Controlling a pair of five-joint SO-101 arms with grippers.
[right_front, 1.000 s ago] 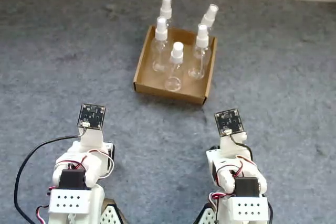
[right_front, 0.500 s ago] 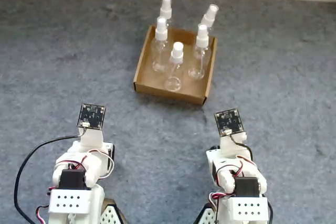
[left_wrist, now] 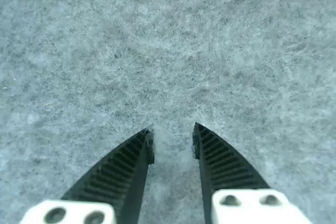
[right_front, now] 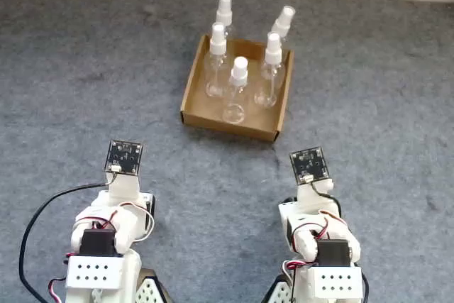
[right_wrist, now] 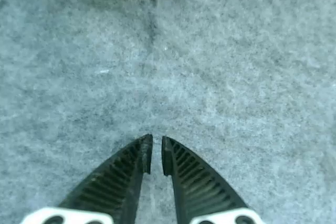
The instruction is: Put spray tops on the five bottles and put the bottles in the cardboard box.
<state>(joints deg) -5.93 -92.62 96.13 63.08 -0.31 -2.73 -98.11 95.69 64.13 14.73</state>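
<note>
High view, five capped bottles [right_front: 239,90], seemingly all in one cardboard box [right_front: 227,124]

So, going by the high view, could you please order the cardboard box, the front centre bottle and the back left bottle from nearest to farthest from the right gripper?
1. cardboard box: its near wall lies ahead of the right gripper, slightly to the left.
2. front centre bottle: in the middle of the box.
3. back left bottle: at the far end.
</note>
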